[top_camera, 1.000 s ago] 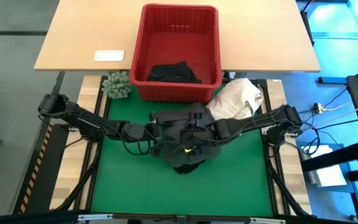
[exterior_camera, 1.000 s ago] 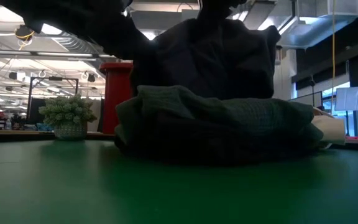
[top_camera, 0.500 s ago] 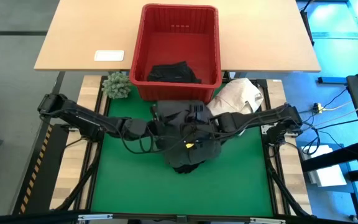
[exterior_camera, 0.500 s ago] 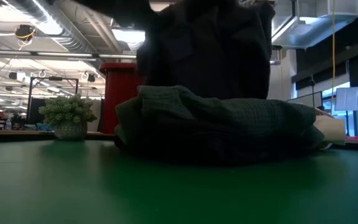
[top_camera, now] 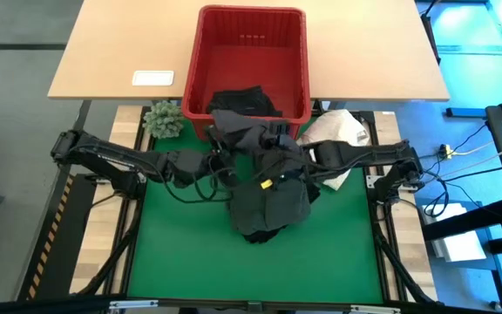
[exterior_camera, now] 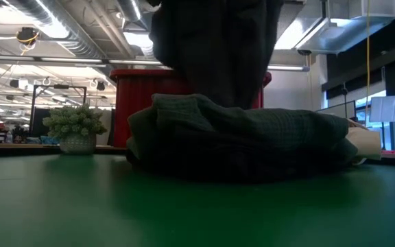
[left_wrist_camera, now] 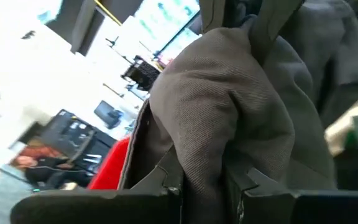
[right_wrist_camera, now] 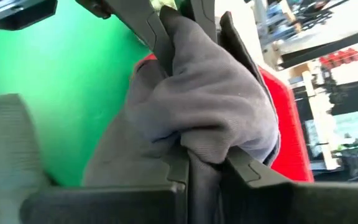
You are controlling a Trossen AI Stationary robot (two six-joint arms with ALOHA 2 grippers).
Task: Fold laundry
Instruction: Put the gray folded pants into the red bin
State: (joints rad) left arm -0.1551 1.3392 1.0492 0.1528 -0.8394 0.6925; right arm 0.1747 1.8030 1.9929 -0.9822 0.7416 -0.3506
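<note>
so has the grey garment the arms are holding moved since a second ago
Yes. In the high view the grey garment has been carried up off the dark folded pile toward the red basket; its top edge now overlaps the basket's near rim.

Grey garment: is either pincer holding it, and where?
Both. The left pincer and right pincer are each shut on a bunched fold of the grey garment, lifted above the folded pile near the red basket.

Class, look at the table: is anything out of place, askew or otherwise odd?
A cream-white cloth heap lies crumpled at the green mat's far right corner, beside the red basket, unlike the dark laundry. Otherwise nothing stands out.
</note>
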